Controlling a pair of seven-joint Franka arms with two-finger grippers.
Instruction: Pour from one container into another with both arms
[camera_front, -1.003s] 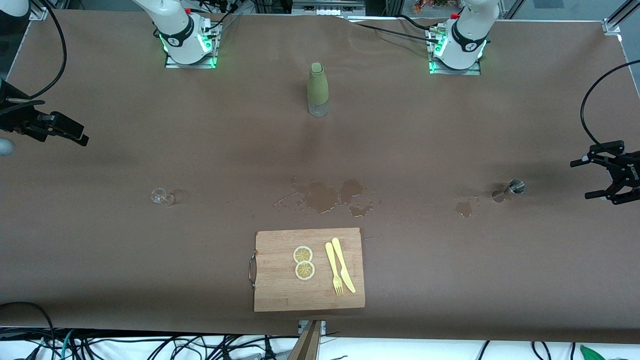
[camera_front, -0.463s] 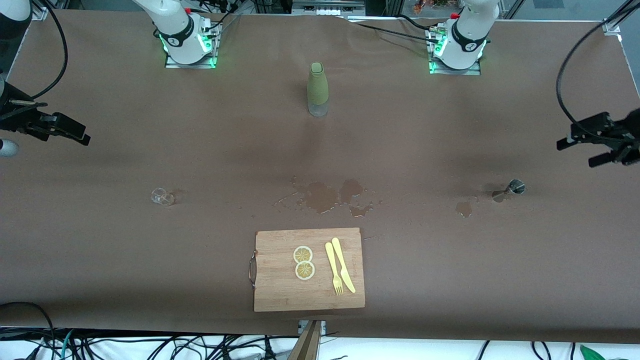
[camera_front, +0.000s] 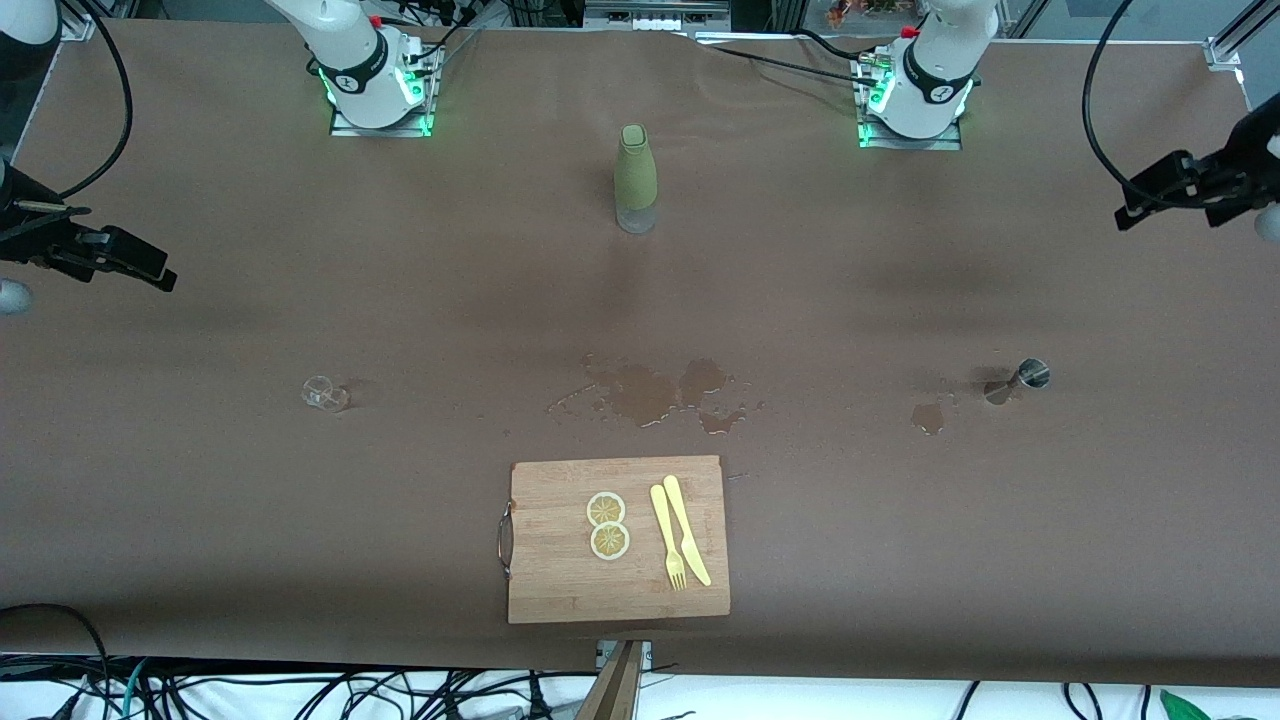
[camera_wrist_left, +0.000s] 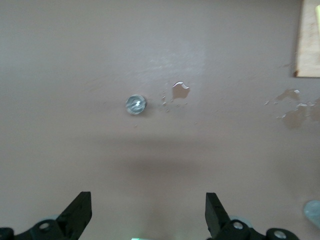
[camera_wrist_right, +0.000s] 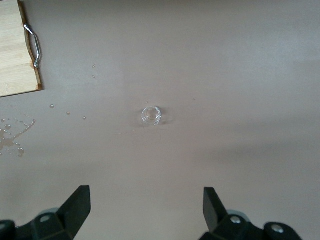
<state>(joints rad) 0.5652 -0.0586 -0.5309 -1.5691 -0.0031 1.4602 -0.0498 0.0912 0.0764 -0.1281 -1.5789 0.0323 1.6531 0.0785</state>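
I see both grippers up in the air with jaws wide and holding nothing; the left gripper (camera_front: 1165, 190) hangs over the table's edge at the left arm's end, the right gripper (camera_front: 110, 260) over the right arm's end. The metal jigger (camera_front: 1022, 377) stands toward the left arm's end, a small puddle (camera_front: 927, 417) beside it; the clear glass (camera_front: 322, 393) sits toward the right arm's end, well apart; a larger spill (camera_front: 650, 392) lies between them, just farther from the front camera than the cutting board (camera_front: 560, 580); the green bottle (camera_front: 635, 178) stands upright between the bases.
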